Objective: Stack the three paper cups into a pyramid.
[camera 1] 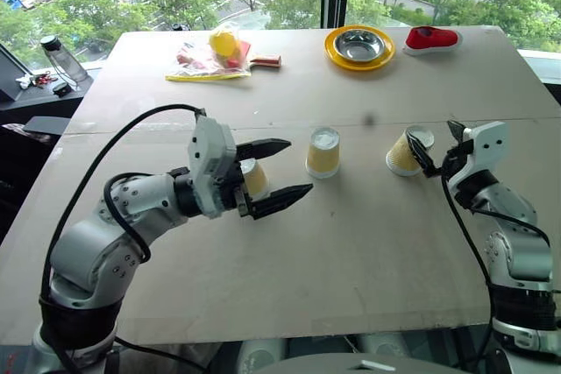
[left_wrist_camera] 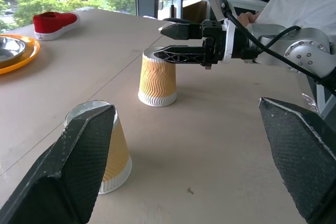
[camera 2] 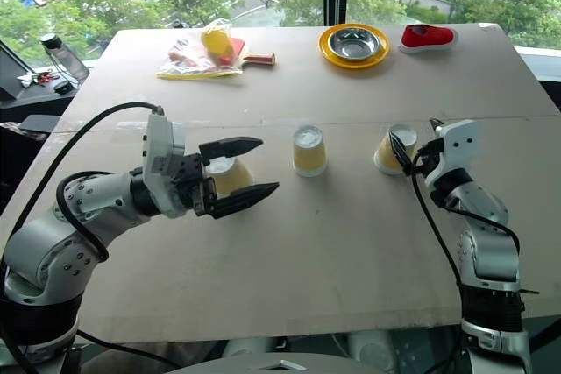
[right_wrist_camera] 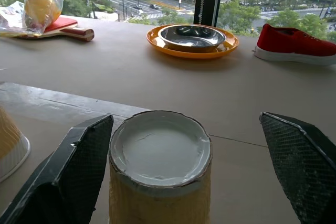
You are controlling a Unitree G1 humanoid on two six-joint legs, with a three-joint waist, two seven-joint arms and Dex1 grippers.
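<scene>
head stereo pair looks forward and down over the table, near edge to windows. left wrist camera sits low, facing across the table toward the right gripper. right wrist camera is close behind a cup, probably tilted, facing the windows. all share the table's middle.

A steel bowl sits on a yellow plate at the tabletop far edge (well beyond both jaws), red shoe beside it, paddle and bagged items leftward.
</scene>
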